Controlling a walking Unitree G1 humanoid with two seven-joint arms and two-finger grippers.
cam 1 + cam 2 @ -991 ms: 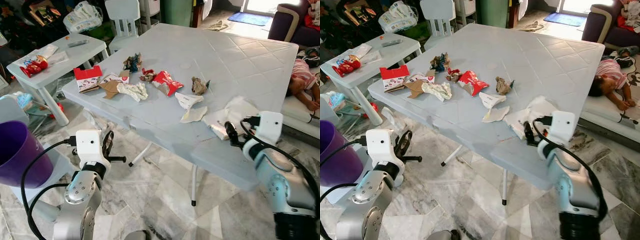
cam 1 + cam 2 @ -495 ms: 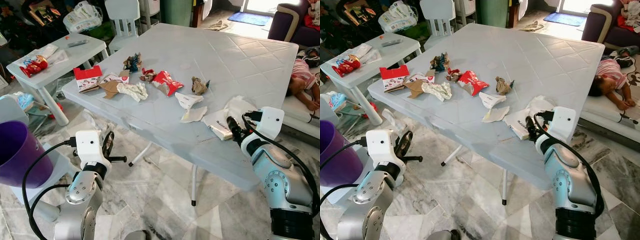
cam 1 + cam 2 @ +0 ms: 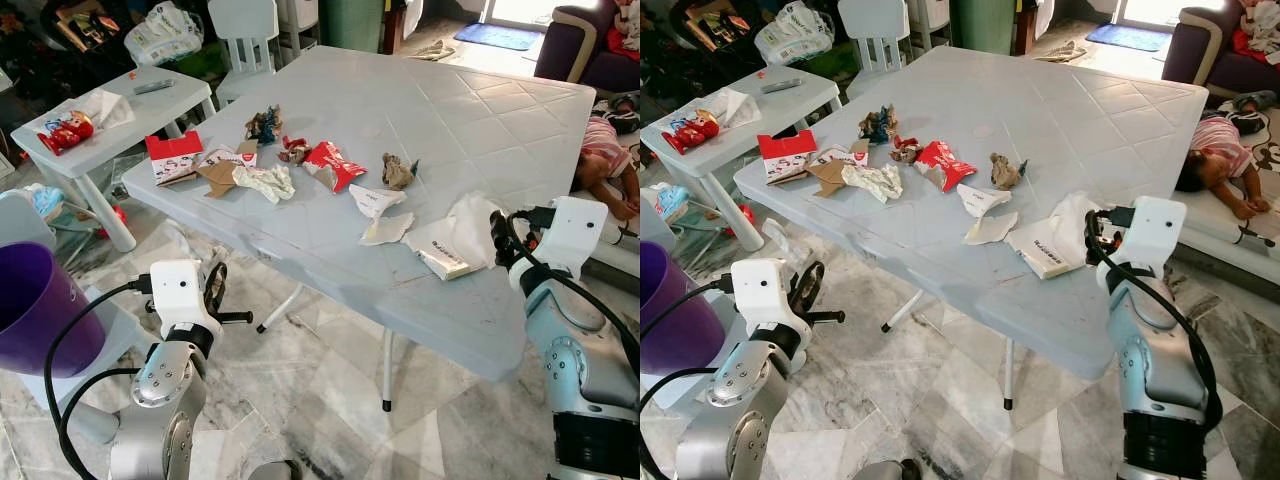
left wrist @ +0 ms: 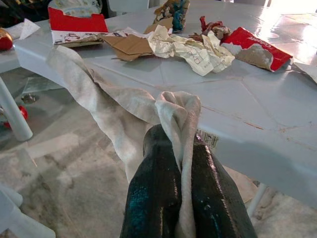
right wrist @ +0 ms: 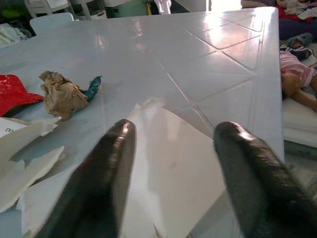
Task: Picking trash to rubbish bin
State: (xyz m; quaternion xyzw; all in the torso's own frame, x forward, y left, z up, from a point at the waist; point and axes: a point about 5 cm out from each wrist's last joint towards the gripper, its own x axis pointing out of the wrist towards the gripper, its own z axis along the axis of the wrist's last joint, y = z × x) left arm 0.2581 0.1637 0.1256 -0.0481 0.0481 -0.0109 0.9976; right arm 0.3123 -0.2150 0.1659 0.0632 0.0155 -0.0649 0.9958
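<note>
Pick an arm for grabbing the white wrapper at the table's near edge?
Right. The right gripper is open right over the wrapper; the left gripper is shut on a rag, off the table's edge.

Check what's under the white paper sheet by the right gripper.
A printed flat packet pokes out from beneath the white paper sheet. Its far end is covered. The open right gripper hovers at the sheet.

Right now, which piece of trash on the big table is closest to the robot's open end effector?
The flat white paper at the table's near right edge. The right end effector sits open right over it, while the red wrapper and crumpled pieces lie farther left.
</note>
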